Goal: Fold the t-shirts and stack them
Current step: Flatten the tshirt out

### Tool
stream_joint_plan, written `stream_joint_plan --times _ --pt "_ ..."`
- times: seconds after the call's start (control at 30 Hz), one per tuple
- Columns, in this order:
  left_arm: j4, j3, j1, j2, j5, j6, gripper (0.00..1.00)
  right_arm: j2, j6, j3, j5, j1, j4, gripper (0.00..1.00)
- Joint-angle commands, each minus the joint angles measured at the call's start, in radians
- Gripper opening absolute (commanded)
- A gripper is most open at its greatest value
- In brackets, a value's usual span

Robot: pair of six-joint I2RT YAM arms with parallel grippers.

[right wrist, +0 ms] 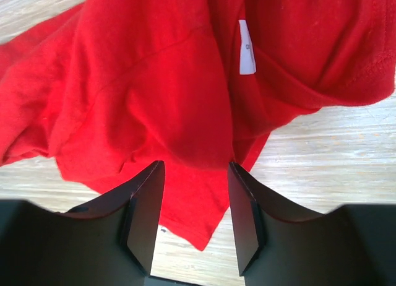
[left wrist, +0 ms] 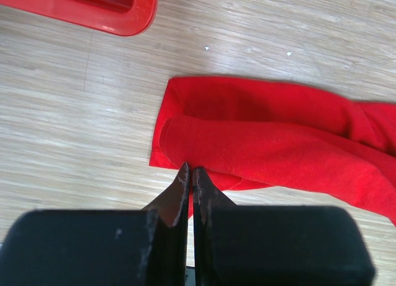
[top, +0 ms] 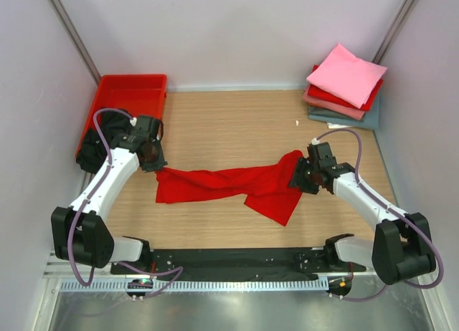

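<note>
Currently the bright red t-shirt (top: 237, 184) lies unfolded and rumpled across the middle of the bench (top: 229, 123), drawn out lengthwise between the two arms. Its white neck label (right wrist: 246, 47) faces up at the right end. The left gripper (left wrist: 190, 174) has its jaws pressed together right at the shirt's left edge, apparently pinching the hem; judged to be anchoring that end so the cloth can be pulled flat. The right gripper (right wrist: 195, 168) has its jaws partway apart, with a bunched fold near the collar sitting in the gap. Cannot tell whether they already press on it. The cloth rises slightly toward this gripper in the overhead view. Judgement: the step in hand is spreading this shirt, and folding has not begun. The risk is that the right jaws take several layers at once and leave the body twisted. Well apart, in the far right corner, sits the stack of folded t-shirts (top: 358, 105), with pink (top: 346, 73) on top and red, salmon and grey-blue beneath; presumably the destination. The red plastic tray (top: 129, 87) stands at the far left, and a dark bundle (top: 90, 148), possibly a black shirt, lies at its near end, partly hidden by the left arm.
</note>
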Motion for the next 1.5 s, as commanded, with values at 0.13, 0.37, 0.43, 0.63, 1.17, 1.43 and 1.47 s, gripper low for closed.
stream_joint_plan --times 0.13,0.37,0.43,0.63,1.17,1.43,1.47 --pt "0.028 -0.005 0.005 -0.028 -0.012 0.015 0.0 0.036 0.006 -0.013 0.042 0.005 0.068 0.51" --pt "0.028 -0.007 0.005 -0.028 -0.012 0.017 0.0 -0.006 0.003 0.011 0.086 0.005 0.034 0.53" --pt "0.028 -0.007 0.005 -0.026 -0.014 0.017 0.0 0.002 0.002 0.01 0.086 0.005 0.037 0.52" --pt "0.028 -0.008 0.005 -0.023 -0.009 0.017 0.0 0.022 0.01 0.002 0.065 0.005 0.072 0.49" --pt "0.026 -0.01 0.005 -0.02 -0.009 0.02 0.0 0.04 0.003 0.01 0.053 0.005 0.095 0.2" --pt "0.026 -0.01 0.005 -0.02 -0.012 0.02 0.0 -0.039 0.002 0.065 0.056 0.005 0.016 0.02" --pt "0.026 -0.008 0.005 -0.021 -0.015 0.018 0.0 -0.067 0.003 0.078 0.056 0.005 0.003 0.02"
